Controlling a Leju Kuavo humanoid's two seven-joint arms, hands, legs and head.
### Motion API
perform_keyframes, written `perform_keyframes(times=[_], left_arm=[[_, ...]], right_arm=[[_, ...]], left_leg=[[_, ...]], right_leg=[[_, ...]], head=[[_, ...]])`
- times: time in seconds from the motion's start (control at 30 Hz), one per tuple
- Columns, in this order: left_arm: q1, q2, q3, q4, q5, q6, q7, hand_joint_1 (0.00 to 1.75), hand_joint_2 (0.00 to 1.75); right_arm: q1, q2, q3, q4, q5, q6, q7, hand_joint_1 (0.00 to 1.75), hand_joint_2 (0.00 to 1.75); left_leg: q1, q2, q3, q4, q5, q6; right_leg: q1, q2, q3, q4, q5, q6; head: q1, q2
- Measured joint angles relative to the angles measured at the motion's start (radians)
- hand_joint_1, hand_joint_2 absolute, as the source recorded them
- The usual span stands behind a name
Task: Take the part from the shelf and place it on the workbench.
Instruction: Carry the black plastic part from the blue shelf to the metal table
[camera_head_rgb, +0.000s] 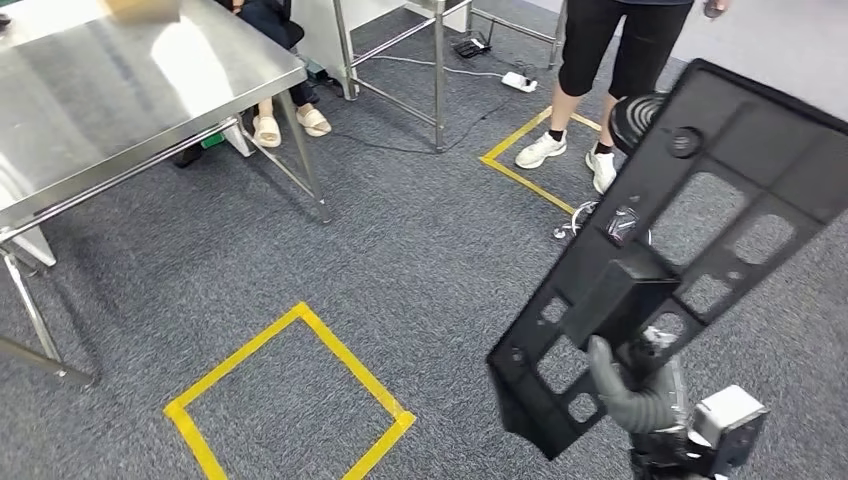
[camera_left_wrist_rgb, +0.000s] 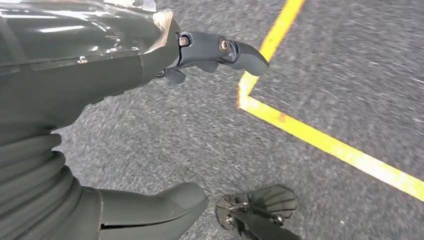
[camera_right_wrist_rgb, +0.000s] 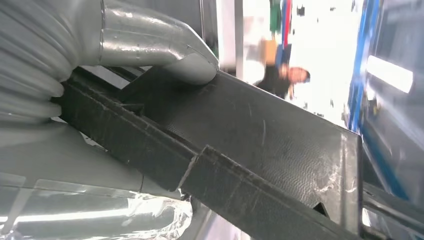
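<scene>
Grey carpet (camera_head_rgb: 420, 260) marked with yellow tape squares (camera_head_rgb: 290, 400) lies below, and a steel tabletop (camera_head_rgb: 110, 90) stands at the upper left in the head view. Fingers (camera_head_rgb: 625, 395) of the right hand (camera_head_rgb: 650, 405) are clamped on the part (camera_head_rgb: 690, 250), the grey thumb (camera_right_wrist_rgb: 192, 65) pressed flat on its textured face in the right wrist view. The part is held in the air over the carpet at the right, well apart from the tabletop, tilted with its far end higher. It is seen as a long, flat black plastic panel, pierced by rectangular and rounded cut-outs, with a raised boxy block near the held end, a round boss near the far end and a ribbed rim along its edge. The left hand (camera_left_wrist_rgb: 150, 75) is seen hanging over the carpet beside a tape corner, its fingers (camera_left_wrist_rgb: 225, 52) apart and nothing held. A person's legs in white shoes (camera_head_rgb: 570, 155) are seen standing by another tape mark beyond the part, and sandalled feet (camera_head_rgb: 290, 122) under the tabletop.
</scene>
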Motion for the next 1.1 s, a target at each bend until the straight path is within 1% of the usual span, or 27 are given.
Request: perform_keyframes(times=[0.03, 0.1, 0.13, 0.17, 0.2, 0.23, 0.27, 0.3, 0.33, 0.37, 0.4, 0.43, 0.47, 0.5, 0.53, 0.6, 0.63, 0.67, 0.7, 0.73, 0.77, 0.83, 0.9, 0.97, 1.0, 1.03, 1.1], left_arm=[[0.000, 0.000, 0.000, 0.000, 0.000, -0.002, 0.001, 0.00, 1.75], [-0.002, 0.000, -0.001, -0.001, 0.000, -0.005, 0.002, 0.00, 1.75], [-0.003, 0.000, -0.002, -0.001, 0.000, -0.007, 0.004, 0.00, 1.75], [-0.003, 0.000, -0.004, -0.001, 0.000, -0.007, 0.006, 0.00, 1.75], [-0.003, -0.001, -0.006, -0.001, 0.000, -0.008, 0.009, 0.00, 1.75], [-0.002, -0.001, -0.009, -0.001, 0.000, -0.008, 0.012, 0.00, 1.75], [-0.002, -0.002, -0.012, -0.001, 0.000, -0.008, 0.014, 0.00, 1.75], [-0.002, -0.002, -0.014, -0.002, 0.000, -0.008, 0.016, 0.00, 1.75], [-0.002, -0.001, -0.015, -0.002, -0.001, -0.008, 0.016, 0.00, 1.75], [-0.002, 0.000, -0.016, -0.002, -0.001, -0.008, 0.016, 0.00, 1.75], [-0.001, 0.001, -0.017, -0.003, -0.001, -0.008, 0.016, 0.00, 1.75], [0.001, 0.001, -0.017, -0.003, -0.002, -0.008, 0.016, 0.00, 1.75], [0.003, 0.002, -0.018, -0.003, -0.002, -0.008, 0.016, 0.00, 1.75], [0.004, 0.002, -0.018, -0.004, -0.002, -0.007, 0.016, 0.00, 1.75], [0.002, 0.002, -0.018, -0.004, -0.002, -0.007, 0.016, 0.00, 1.75], [-0.002, 0.003, -0.019, -0.005, -0.002, -0.005, 0.016, 0.00, 1.75], [-0.004, 0.004, -0.019, -0.006, -0.002, -0.005, 0.016, 0.00, 1.75], [-0.004, 0.004, -0.019, -0.006, -0.002, -0.005, 0.016, 0.00, 1.75], [-0.003, 0.004, -0.019, -0.006, -0.002, -0.005, 0.016, 0.00, 1.75], [-0.002, 0.004, -0.019, -0.007, -0.003, -0.005, 0.016, 0.00, 1.75], [-0.001, 0.004, -0.020, -0.007, -0.003, -0.004, 0.016, 0.00, 1.75], [-0.003, 0.005, -0.020, -0.008, -0.002, -0.003, 0.017, 0.00, 1.75], [-0.007, 0.005, -0.020, -0.010, -0.001, 0.000, 0.017, 0.00, 1.75], [-0.008, 0.005, -0.021, -0.011, -0.001, 0.002, 0.018, 0.00, 1.75], [-0.007, 0.004, -0.021, -0.011, -0.001, 0.003, 0.018, 0.00, 1.75], [-0.007, 0.004, -0.022, -0.012, -0.001, 0.003, 0.019, 0.00, 1.75], [-0.009, 0.003, -0.022, -0.012, 0.000, 0.004, 0.019, 0.00, 1.75]], right_arm=[[-0.005, -0.005, 0.020, 0.003, 0.000, 0.010, 0.000, 1.75, 1.75], [-0.016, -0.019, 0.059, 0.009, 0.002, 0.037, 0.003, 1.75, 1.75], [-0.022, -0.025, 0.080, 0.013, 0.003, 0.049, 0.005, 1.75, 1.75], [-0.026, -0.031, 0.102, 0.017, 0.004, 0.059, 0.008, 1.75, 1.75], [-0.029, -0.034, 0.123, 0.022, 0.001, 0.070, 0.010, 1.75, 1.75], [-0.034, -0.037, 0.143, 0.025, -0.005, 0.082, 0.011, 1.75, 1.75], [-0.042, -0.040, 0.163, 0.027, -0.013, 0.098, 0.011, 1.75, 1.75], [-0.052, -0.044, 0.184, 0.028, -0.022, 0.112, 0.011, 1.75, 1.75], [-0.064, -0.048, 0.205, 0.030, -0.029, 0.125, 0.011, 1.75, 1.75], [-0.075, -0.051, 0.226, 0.030, -0.034, 0.136, 0.011, 1.75, 1.75], [-0.087, -0.054, 0.248, 0.030, -0.038, 0.144, 0.011, 1.75, 1.75], [-0.098, -0.056, 0.268, 0.029, -0.040, 0.150, 0.012, 1.75, 1.75], [-0.110, -0.057, 0.285, 0.027, -0.043, 0.154, 0.013, 1.75, 1.75], [-0.124, -0.058, 0.301, 0.023, -0.047, 0.157, 0.014, 1.75, 1.75], [-0.137, -0.060, 0.314, 0.019, -0.051, 0.159, 0.016, 1.75, 1.75], [-0.159, -0.063, 0.332, 0.011, -0.061, 0.161, 0.020, 1.75, 1.75], [-0.168, -0.065, 0.338, 0.009, -0.064, 0.162, 0.021, 1.75, 1.75], [-0.174, -0.066, 0.344, 0.008, -0.066, 0.163, 0.023, 1.75, 1.75], [-0.180, -0.068, 0.348, 0.008, -0.067, 0.164, 0.024, 1.75, 1.75], [-0.186, -0.069, 0.352, 0.008, -0.068, 0.164, 0.025, 1.75, 1.75], [-0.196, -0.071, 0.355, 0.007, -0.068, 0.165, 0.025, 1.75, 1.75], [-0.224, -0.074, 0.361, 0.002, -0.069, 0.163, 0.025, 1.75, 1.75], [-0.255, -0.078, 0.364, -0.006, -0.072, 0.156, 0.027, 1.75, 1.75], [-0.279, -0.081, 0.367, -0.012, -0.074, 0.151, 0.028, 1.75, 1.75], [-0.287, -0.082, 0.368, -0.014, -0.075, 0.150, 0.029, 1.75, 1.75], [-0.294, -0.084, 0.369, -0.016, -0.075, 0.149, 0.029, 1.75, 1.75], [-0.305, -0.090, 0.371, -0.019, -0.077, 0.143, 0.028, 1.75, 1.75]], left_leg=[[0.005, -0.015, 0.007, -0.011, 0.008, 0.004], [0.011, -0.042, 0.010, -0.020, 0.017, 0.009], [0.012, -0.057, 0.008, -0.020, 0.017, 0.010], [0.013, -0.074, 0.008, -0.020, 0.018, 0.009], [0.015, -0.091, 0.008, -0.019, 0.018, 0.008], [0.017, -0.108, 0.009, -0.017, 0.017, 0.006], [0.020, -0.124, 0.009, -0.014, 0.016, 0.002], [0.021, -0.140, 0.007, -0.008, 0.013, -0.004], [0.022, -0.153, 0.003, 0.000, 0.009, -0.011], [0.022, -0.165, -0.002, 0.006, 0.006, -0.018], [0.024, -0.175, -0.008, 0.009, 0.004, -0.026], [0.026, -0.185, -0.012, 0.009, 0.005, -0.034], [0.028, -0.185, -0.015, 0.009, 0.005, -0.040], [0.029, -0.168, -0.021, 0.018, 0.000, -0.045], [0.028, -0.139, -0.036, 0.046, -0.015, -0.049], [0.028, -0.071, -0.095, 0.161, -0.074, -0.057], [0.030, -0.055, -0.133, 0.231, -0.102, -0.061], [0.032, -0.048, -0.163, 0.283, -0.116, -0.064], [0.035, -0.044, -0.176, 0.301, -0.112, -0.066], [0.037, -0.040, -0.169, 0.280, -0.089, -0.067], [0.039, -0.030, -0.143, 0.224, -0.054, -0.067], [0.037, 0.014, -0.073, 0.089, 0.004, -0.063], [0.029, 0.034, -0.044, 0.030, 0.016, -0.054], [0.024, 0.007, -0.045, 0.028, 0.014, -0.042], [0.025, -0.006, -0.043, 0.024, 0.016, -0.035], [0.027, -0.018, -0.040, 0.020, 0.019, -0.027], [0.032, -0.042, -0.036, 0.015, 0.022, -0.015]], right_leg=[[0.000, 0.030, -0.010, 0.026, -0.014, 0.001], [-0.004, 0.101, -0.067, 0.140, -0.061, -0.002], [-0.007, 0.118, -0.102, 0.206, -0.083, -0.001], [-0.008, 0.124, -0.128, 0.252, -0.094, 0.004], [-0.011, 0.126, -0.138, 0.261, -0.088, 0.013], [-0.014, 0.129, -0.127, 0.230, -0.065, 0.025], [-0.018, 0.138, -0.102, 0.167, -0.033, 0.039], [-0.025, 0.162, -0.073, 0.095, -0.002, 0.050], [-0.029, 0.181, -0.050, 0.038, 0.020, 0.052], [-0.030, 0.196, -0.035, 0.003, 0.031, 0.048], [-0.029, 0.202, -0.029, -0.010, 0.033, 0.038], [-0.025, 0.191, -0.027, -0.010, 0.034, 0.026], [-0.026, 0.180, -0.025, -0.011, 0.036, 0.018], [-0.028, 0.170, -0.024, -0.013, 0.038, 0.010], [-0.031, 0.157, -0.022, -0.014, 0.038, 0.003], [-0.030, 0.128, -0.019, -0.015, 0.035, -0.007], [-0.028, 0.113, -0.017, -0.015, 0.033, -0.011], [-0.026, 0.098, -0.016, -0.015, 0.030, -0.013], [-0.026, 0.083, -0.013, -0.015, 0.027, -0.014], [-0.026, 0.070, -0.010, -0.015, 0.024, -0.013], [-0.026, 0.058, -0.006, -0.015, 0.020, -0.011], [-0.021, 0.037, 0.004, -0.015, 0.010, -0.001], [-0.013, 0.019, 0.011, -0.016, 0.002, 0.012], [-0.010, 0.000, 0.020, -0.023, -0.003, 0.023], [-0.010, 0.008, 0.022, -0.019, -0.008, 0.029], [-0.011, 0.029, 0.015, -0.001, -0.019, 0.030], [-0.013, 0.093, -0.036, 0.101, -0.065, 0.023]], head=[[0.001, 0.000], [0.004, 0.000], [0.004, 0.000], [0.005, 0.000], [0.005, 0.000], [0.004, 0.000], [0.005, 0.000], [0.006, 0.000], [0.006, 0.000], [0.007, 0.000], [0.006, 0.000], [0.006, 0.000], [0.006, 0.000], [0.004, 0.000], [0.000, 0.000], [-0.007, 0.000], [-0.009, 0.000], [-0.009, 0.000], [-0.009, 0.000], [-0.009, 0.000], [-0.009, 0.000], [-0.010, 0.000], [-0.008, 0.000], [-0.006, 0.000], [-0.004, 0.000], [-0.003, 0.000], [0.002, 0.000]])
